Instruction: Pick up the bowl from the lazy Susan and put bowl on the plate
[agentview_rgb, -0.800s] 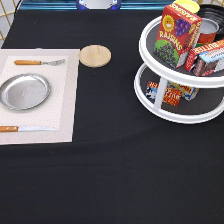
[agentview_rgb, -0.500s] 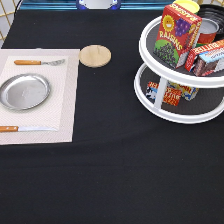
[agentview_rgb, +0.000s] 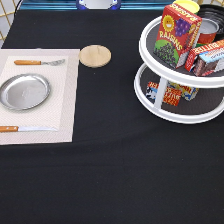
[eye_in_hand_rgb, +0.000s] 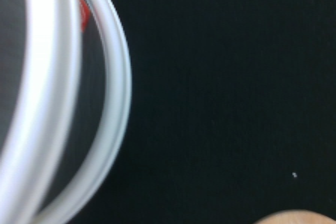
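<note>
I cannot see the tool from outside, so its state is unknown. The glossy black bowl (agentview_rgb: 214, 11) sits atop the white two-tier lazy Susan (agentview_rgb: 165, 107); the silver plate (agentview_rgb: 24, 91) waits bare.

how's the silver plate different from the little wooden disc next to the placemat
The plate is shiny silver metal with a raised rim; the wooden disc is matte, pale and flat. The plate is wider than the disc. The plate sits on the placemat between a fork and a knife; the disc lies on the black cloth. Both are round and bare. The gripper is not in the exterior view.
</note>
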